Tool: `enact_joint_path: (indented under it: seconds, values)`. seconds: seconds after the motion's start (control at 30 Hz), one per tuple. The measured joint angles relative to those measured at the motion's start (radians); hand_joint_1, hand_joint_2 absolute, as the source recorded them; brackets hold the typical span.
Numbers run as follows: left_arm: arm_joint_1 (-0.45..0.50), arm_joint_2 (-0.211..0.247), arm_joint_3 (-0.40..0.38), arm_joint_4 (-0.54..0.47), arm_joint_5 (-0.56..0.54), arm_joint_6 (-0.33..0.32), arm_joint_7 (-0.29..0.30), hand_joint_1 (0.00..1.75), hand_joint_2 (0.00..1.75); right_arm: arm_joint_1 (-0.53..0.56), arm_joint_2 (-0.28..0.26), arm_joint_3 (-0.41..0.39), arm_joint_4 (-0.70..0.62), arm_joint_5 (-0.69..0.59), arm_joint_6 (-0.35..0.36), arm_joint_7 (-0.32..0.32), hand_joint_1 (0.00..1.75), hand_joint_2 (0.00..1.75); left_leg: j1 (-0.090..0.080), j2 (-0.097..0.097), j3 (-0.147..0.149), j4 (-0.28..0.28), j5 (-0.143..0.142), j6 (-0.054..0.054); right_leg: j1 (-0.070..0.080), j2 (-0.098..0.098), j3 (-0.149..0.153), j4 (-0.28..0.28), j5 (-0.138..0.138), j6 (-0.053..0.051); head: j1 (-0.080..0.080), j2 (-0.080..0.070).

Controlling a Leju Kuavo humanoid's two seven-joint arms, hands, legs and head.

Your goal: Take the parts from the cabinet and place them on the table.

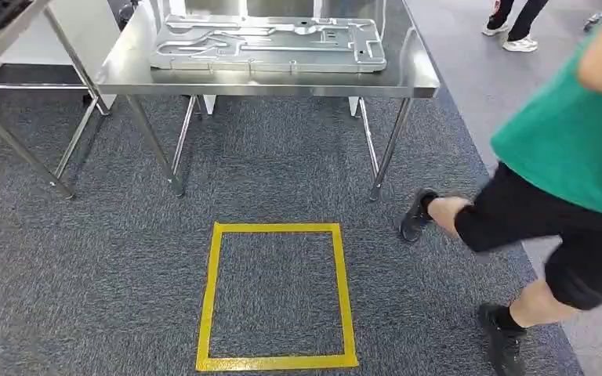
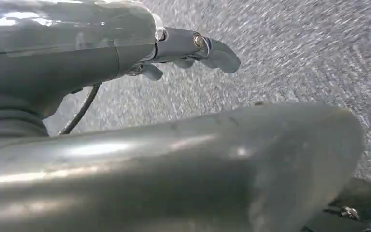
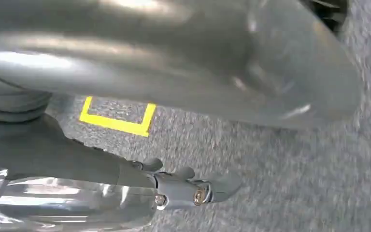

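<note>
part: a flat silver metal part (image 1: pixel 270 45) with cut-out channels is laid flat on the steel table (image 1: pixel 415 78), taking up most of the top, so it's already on the table
table: set at the far end of the grey carpet (image 1: pixel 125 258), thin steel legs underneath; a second steel frame (image 1: pixel 16 94) is seen just to its left
floor mark: a yellow tape square (image 1: pixel 276 296) is stuck on the carpet in front of the table, well apart from it; a corner of yellow tape (image 3: pixel 118 121) is also caught by the right wrist view
left hand: the left hand (image 2: pixel 183 53) is seen hanging over blurred carpet, fingers loosely apart, nothing held
right hand: the right hand (image 3: pixel 183 186) is seen over carpet too, fingers loosely spread, nothing gripped
person: a person (image 1: pixel 572 157) in a green shirt, black shorts and black shoes is caught mid-stride at the right edge, beside the tape square
background: another pair of legs with white shoes (image 1: pixel 513 35) is seen at the far right top
</note>
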Motion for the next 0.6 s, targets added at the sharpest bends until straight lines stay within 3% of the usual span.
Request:
enact_joint_path:
  seconds: [0.07,0.1,0.13,0.17,0.2,0.23,0.27,0.33,0.4,0.43,0.47,0.5,0.57,0.6]
  values:
    - [-0.002,0.000,-0.002,0.000,0.000,-0.003,0.001,0.00,0.00,0.007,0.006,0.005,0.000,0.014,-0.006,0.009,0.00,0.00,-0.003,-0.024,-0.006,0.000,0.003,0.004,0.000,0.016,-0.076,0.162,-0.070,0.002,0.000,0.000]
    - [-0.001,0.000,-0.002,0.000,0.000,-0.004,0.001,0.00,0.00,0.009,0.008,0.006,0.000,0.017,-0.009,0.011,0.00,0.00,-0.005,-0.034,-0.006,0.001,0.003,0.004,0.000,0.017,-0.095,0.200,-0.076,0.001,0.000,0.000]
    - [0.002,0.000,-0.002,0.000,0.001,-0.004,0.002,0.00,0.00,0.011,0.009,0.009,0.000,0.022,-0.012,0.017,0.00,0.00,-0.006,-0.049,-0.006,0.001,0.004,0.004,0.000,0.019,-0.097,0.197,-0.056,-0.002,0.000,0.000]
    - [0.003,0.000,-0.002,0.000,0.001,-0.004,0.002,0.00,0.00,0.012,0.010,0.012,0.000,0.027,-0.012,0.019,0.00,0.00,-0.008,-0.061,-0.006,0.002,0.005,0.004,0.001,0.021,-0.077,0.148,-0.018,-0.006,0.000,0.000]
    - [0.003,0.000,-0.002,0.000,0.002,-0.004,0.002,0.00,0.00,0.013,0.010,0.015,0.000,0.031,-0.012,0.021,0.00,0.00,-0.009,-0.076,-0.005,0.004,0.005,0.003,0.002,0.031,-0.034,0.055,0.037,-0.013,0.000,0.000]
    - [0.002,-0.001,-0.002,0.000,0.003,-0.004,0.002,0.00,0.00,0.013,0.010,0.018,0.000,0.033,-0.013,0.024,0.00,0.00,-0.010,-0.089,-0.005,0.005,0.006,0.001,0.004,0.057,0.011,-0.042,0.083,-0.022,0.000,0.000]
    - [0.002,-0.005,-0.002,0.001,0.003,-0.003,0.001,0.00,0.00,0.014,0.010,0.021,0.000,0.034,-0.014,0.030,0.00,0.00,-0.008,-0.096,-0.007,0.006,0.007,-0.001,0.005,0.103,0.035,-0.097,0.082,-0.032,0.000,0.000]
    - [-0.001,-0.006,-0.002,0.001,0.004,0.001,0.000,0.00,0.00,0.012,0.010,0.024,0.000,0.035,-0.015,0.035,0.00,0.00,-0.008,-0.111,-0.016,0.008,0.010,-0.014,0.009,0.084,0.034,-0.106,0.085,-0.029,0.000,0.000]
    - [0.001,-0.007,-0.002,0.001,0.004,0.003,0.000,0.00,0.00,0.008,0.010,0.029,0.000,0.036,-0.016,0.037,0.00,0.00,-0.004,-0.130,-0.020,0.002,0.016,-0.027,0.012,0.070,0.037,-0.110,0.088,-0.037,0.000,0.000]
    - [0.002,-0.006,-0.002,0.001,0.005,0.004,0.000,0.00,0.00,0.009,0.010,0.030,0.000,0.036,-0.016,0.037,0.00,0.00,-0.011,-0.136,-0.017,0.003,0.014,-0.033,-0.006,0.055,0.044,-0.130,0.098,-0.042,0.000,0.000]
    - [0.004,-0.006,-0.002,0.001,0.005,0.005,0.000,0.00,0.00,0.010,0.010,0.031,0.000,0.036,-0.015,0.037,0.00,0.00,-0.013,-0.089,-0.027,0.029,-0.010,-0.037,-0.004,0.042,0.050,-0.139,0.101,-0.048,0.000,0.000]
    - [0.002,-0.006,-0.002,0.001,0.005,0.005,0.000,0.00,0.00,0.010,0.009,0.031,0.000,0.036,-0.015,0.037,0.00,0.00,-0.010,-0.056,-0.054,0.084,-0.048,-0.041,-0.004,0.029,0.050,-0.139,0.101,-0.051,-0.001,0.000]
    - [-0.001,-0.006,-0.002,0.001,0.005,0.005,0.000,0.00,0.00,0.015,0.005,0.031,0.000,0.036,-0.015,0.037,0.00,0.00,-0.001,-0.026,-0.130,0.247,-0.128,-0.055,-0.002,-0.002,0.048,-0.139,0.100,-0.052,-0.001,0.000]
    - [-0.001,-0.006,-0.002,0.001,0.005,0.005,0.000,0.00,0.00,0.015,0.001,0.032,0.000,0.036,-0.015,0.037,0.00,0.00,0.003,-0.023,-0.155,0.305,-0.145,-0.060,-0.002,-0.017,0.047,-0.139,0.100,-0.051,-0.001,0.000]
